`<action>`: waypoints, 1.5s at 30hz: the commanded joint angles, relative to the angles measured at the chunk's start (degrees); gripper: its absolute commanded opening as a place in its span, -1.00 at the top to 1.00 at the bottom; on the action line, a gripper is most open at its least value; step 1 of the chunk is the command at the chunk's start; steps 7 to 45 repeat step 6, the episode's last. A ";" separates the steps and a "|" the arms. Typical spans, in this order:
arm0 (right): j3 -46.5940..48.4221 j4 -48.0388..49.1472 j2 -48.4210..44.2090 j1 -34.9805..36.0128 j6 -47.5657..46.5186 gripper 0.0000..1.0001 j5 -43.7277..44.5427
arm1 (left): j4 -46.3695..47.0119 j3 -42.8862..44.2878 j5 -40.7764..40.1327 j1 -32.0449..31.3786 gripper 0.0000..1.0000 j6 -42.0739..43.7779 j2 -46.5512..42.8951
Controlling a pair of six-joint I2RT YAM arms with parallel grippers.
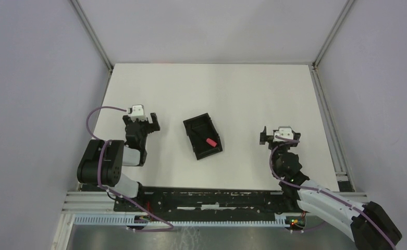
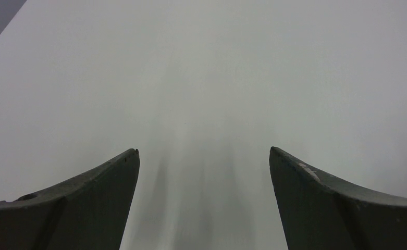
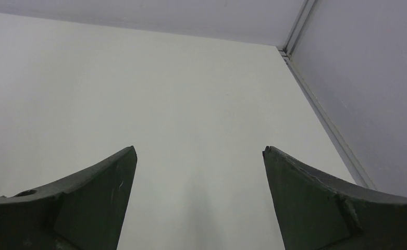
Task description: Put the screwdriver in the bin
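Fingers first. In the left wrist view, two dark fingers point(image 2: 86, 203) of your left hand point(image 2: 204, 156) rise from the bottom corners, their roots cut off by the frame edge. They are spread wide. Only pale worktop point(image 2: 201, 62) shows between them, blurred, with faint soft shadows you can't resolve into anything.

Right wrist view, same layout. Your right hand point(image 3: 199, 153) stands wide too, its fingers point(image 3: 326, 203) cropped at the bottom and bare worktop point(image 3: 138, 78) between them. It is sharper here: you can follow a metal rail point(image 3: 321, 109) along the foot of the grey side wall point(image 3: 378, 78) on the right.

Top view. Left hand point(image 1: 141, 122) is over the worktop point(image 1: 232, 88) left of centre and right hand point(image 1: 276, 138) right of centre, both well apart from the bin point(image 1: 199, 128). From above, each hand's fingers show only in part, jutting out beside its white camera block point(image 1: 137, 110), so you can't judge the spread here; go by the wrist views. Right arm point(image 1: 326, 200) runs out of frame at the bottom right corner.

Bin: black, rectangular, lying skewed between the two hands, about mid-worktop. You get it from the top view only. Which end wall is lower is hard to tell at this size.

Screwdriver point(image 1: 210, 141): inside the bin, toward its near right part, lying on its floor. You see only a small red spot, the handle. The dark shaft is lost against the black plastic, so you can't tell which way it points.
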 commanded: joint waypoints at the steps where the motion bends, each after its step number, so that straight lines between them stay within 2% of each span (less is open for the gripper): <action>1: -8.49 3.35 0.26 -0.40 0.99 -0.96 0.64 | 2.94 0.36 -0.13 -0.22 -1.00 0.88 0.32; 45: -8.14 3.05 0.84 -0.81 1.12 -0.96 0.06 | 2.94 0.35 -0.18 -0.16 -1.00 0.88 0.28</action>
